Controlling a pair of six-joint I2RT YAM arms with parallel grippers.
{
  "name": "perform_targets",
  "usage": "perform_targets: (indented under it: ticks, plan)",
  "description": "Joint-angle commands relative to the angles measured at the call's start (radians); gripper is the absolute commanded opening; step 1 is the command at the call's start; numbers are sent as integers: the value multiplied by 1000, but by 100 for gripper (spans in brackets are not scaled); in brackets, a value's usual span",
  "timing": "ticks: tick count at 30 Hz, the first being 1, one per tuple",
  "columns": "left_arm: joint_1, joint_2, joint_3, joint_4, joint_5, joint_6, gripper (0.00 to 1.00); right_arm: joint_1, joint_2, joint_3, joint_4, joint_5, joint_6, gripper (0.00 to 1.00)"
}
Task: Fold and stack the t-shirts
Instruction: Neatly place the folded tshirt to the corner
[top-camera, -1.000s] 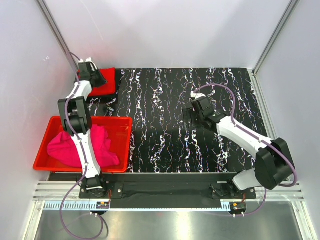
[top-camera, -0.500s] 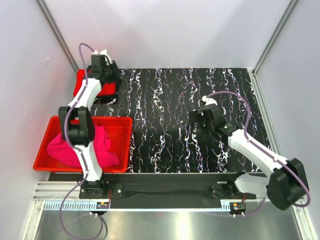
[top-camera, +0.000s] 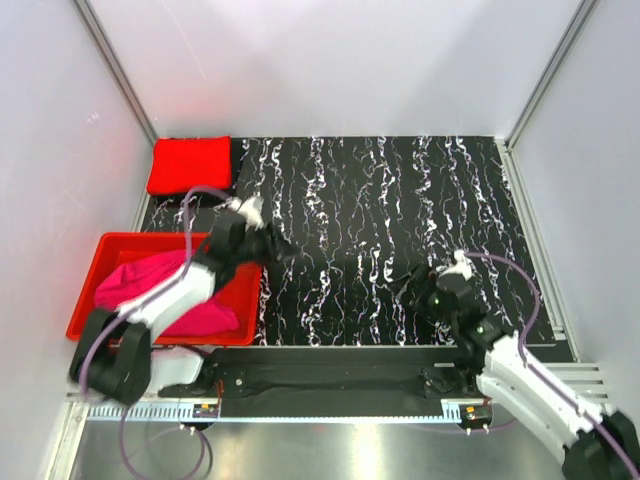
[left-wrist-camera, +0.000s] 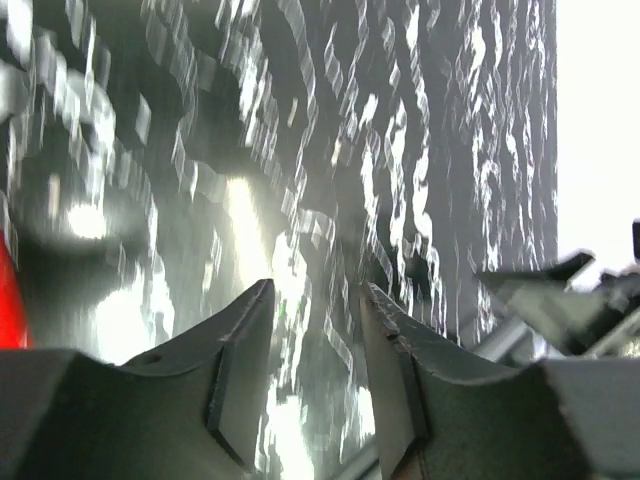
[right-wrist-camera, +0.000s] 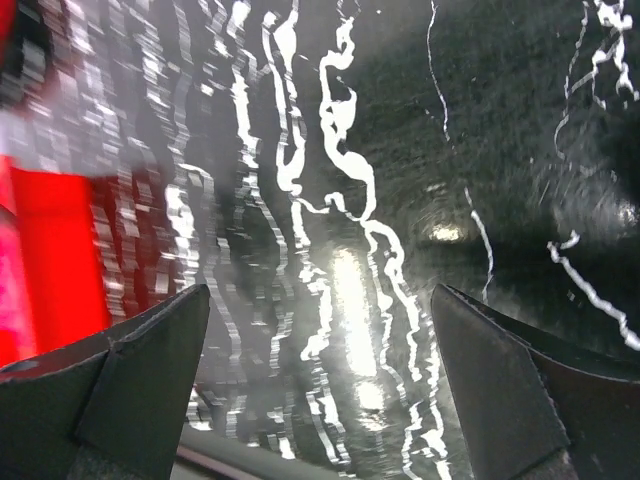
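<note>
1. Left end effector (top-camera: 268, 246) hangs at the bin's (top-camera: 150, 238) far-right corner. Pink shirt (top-camera: 150, 295) lies crumpled inside; red shirt (top-camera: 190, 165) sits folded at the desk's (top-camera: 400, 190) far-left corner. Right end effector (top-camera: 415, 285) hovers near the desk's front.
2. Left wrist: fingers narrowly parted, empty. Recommend widening before descending onto the pink shirt.
3. Right wrist: fingers wide, empty. Recommend lifting the cloth clear of the bin wall, then spreading it flat.

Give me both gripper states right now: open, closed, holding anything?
Left gripper: open, narrow gap, holding nothing.
Right gripper: wide open, holding nothing.
</note>
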Motion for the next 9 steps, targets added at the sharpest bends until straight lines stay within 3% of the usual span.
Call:
perform_targets:
  ticks: [1, 9]
  plan:
    - [4, -226, -162, 284, 65, -144, 46, -4, -150, -42, -15, 51, 169, 100]
    - [3, -733, -594, 444, 107, -313, 51, -4, -642, -168, -321, 65, 301, 99]
